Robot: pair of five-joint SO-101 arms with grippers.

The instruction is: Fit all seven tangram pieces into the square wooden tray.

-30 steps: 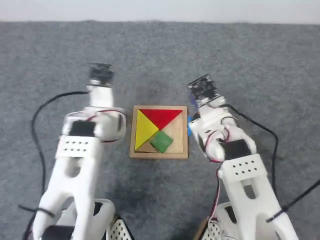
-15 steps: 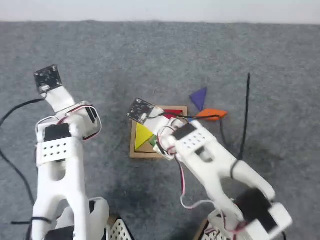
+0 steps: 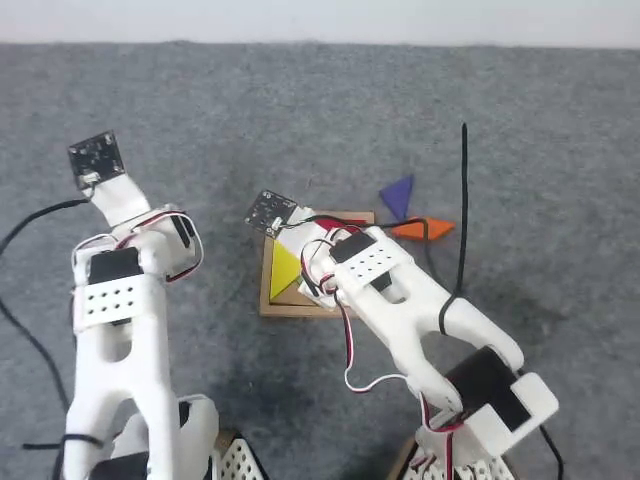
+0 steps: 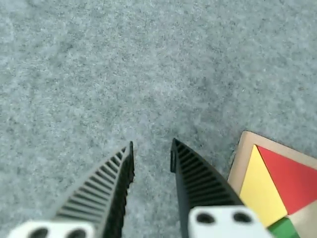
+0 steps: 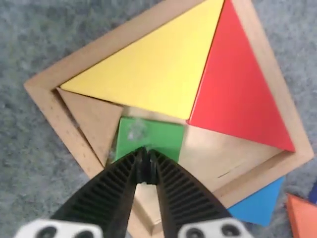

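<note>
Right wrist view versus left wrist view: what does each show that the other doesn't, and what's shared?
Right wrist, not left: the blue piece and orange piece outside the tray, a plain wooden triangle inside it, and the right gripper shut over the green square. Left wrist, not right: the left gripper open over carpet. Both: the tray, yellow triangle, red triangle and green square.

yellow triangle (image 5: 148,64), red triangle (image 5: 237,94), green square (image 5: 148,136) in tray (image 5: 44,94); blue piece (image 5: 255,206) outside

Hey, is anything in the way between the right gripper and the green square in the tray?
Nothing visible. The right gripper has its closed tips right at one edge of the green square, inside the wooden tray, with no piece between.
</note>
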